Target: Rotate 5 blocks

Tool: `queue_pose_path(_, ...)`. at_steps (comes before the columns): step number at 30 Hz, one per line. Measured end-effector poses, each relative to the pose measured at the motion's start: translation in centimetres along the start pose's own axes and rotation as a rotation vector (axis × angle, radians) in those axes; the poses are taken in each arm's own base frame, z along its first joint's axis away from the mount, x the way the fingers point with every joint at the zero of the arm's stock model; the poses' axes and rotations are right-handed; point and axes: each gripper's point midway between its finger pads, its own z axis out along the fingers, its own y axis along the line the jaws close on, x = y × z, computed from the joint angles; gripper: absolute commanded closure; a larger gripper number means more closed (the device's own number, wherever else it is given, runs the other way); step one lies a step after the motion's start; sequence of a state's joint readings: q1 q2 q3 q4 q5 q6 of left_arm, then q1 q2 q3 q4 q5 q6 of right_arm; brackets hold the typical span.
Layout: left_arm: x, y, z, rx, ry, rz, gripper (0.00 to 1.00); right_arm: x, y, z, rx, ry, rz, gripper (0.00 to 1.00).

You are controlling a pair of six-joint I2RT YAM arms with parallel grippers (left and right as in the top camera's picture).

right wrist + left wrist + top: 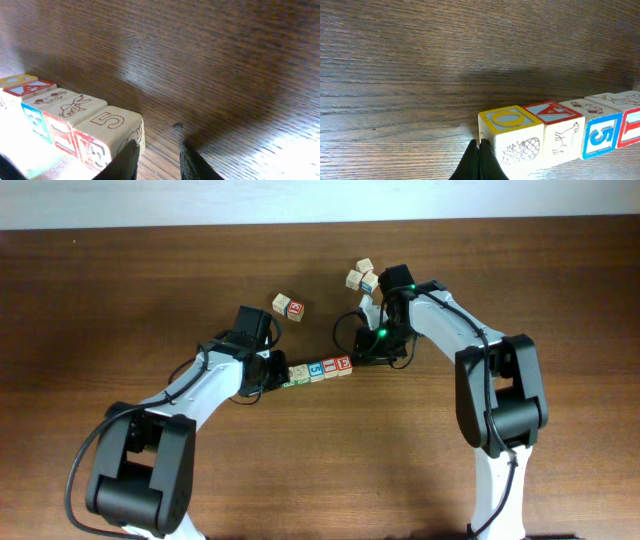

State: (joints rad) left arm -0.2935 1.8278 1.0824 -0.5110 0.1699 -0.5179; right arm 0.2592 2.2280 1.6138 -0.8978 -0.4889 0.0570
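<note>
Blocks [318, 368] line up between left hand [480, 161], closed empty, and right hand [157, 159], slightly parted, empty.

The line of blocks [318, 369] lies near the table's middle. In the left wrist view, its first cube [512, 137] has a yellow-framed O on top, the second cube [554, 114] a red-framed A, and the fourth cube [602, 135] a blue 5 on its side. In the right wrist view, the nearest cube [110, 127] has an outlined 5 on top.
</note>
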Motion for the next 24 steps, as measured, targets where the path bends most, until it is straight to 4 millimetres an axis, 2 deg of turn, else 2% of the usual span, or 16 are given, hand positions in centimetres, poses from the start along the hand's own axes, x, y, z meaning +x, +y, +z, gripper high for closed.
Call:
queue_pose_path(7, 0.1, -0.1, 0.0, 0.003, 0.002, 0.001, 1.00, -0.1, -0.6, -0.4, 0.048, 0.001, 0.002, 0.72)
queue_pose_path(8, 0.1, -0.1, 0.0, 0.003, 0.002, 0.001, 1.00, -0.2, -0.7, -0.5, 0.057, -0.001, 0.001, 0.74)
queue_pose_path(10, 0.1, -0.1, 0.0, 0.003, 0.002, 0.001, 1.00, -0.3, -0.8, -0.6, 0.068, -0.005, 0.001, 0.94)
queue_pose_path(11, 0.1, -0.1, 0.0, 0.003, 0.002, 0.001, 1.00, -0.3, -0.9, -0.6, 0.069, -0.006, 0.003, 0.96)
queue_pose_path(15, 0.1, -0.1, 0.0, 0.003, 0.002, 0.001, 1.00, -0.4, -0.9, -0.8, 0.054, -0.009, 0.012, 0.96)
queue_pose_path(24, 0.0, -0.1, 0.0, 0.004, 0.001, 0.002, 1.00, -1.4, -1.9, -3.1, -0.180, -0.083, -0.004, 0.96)
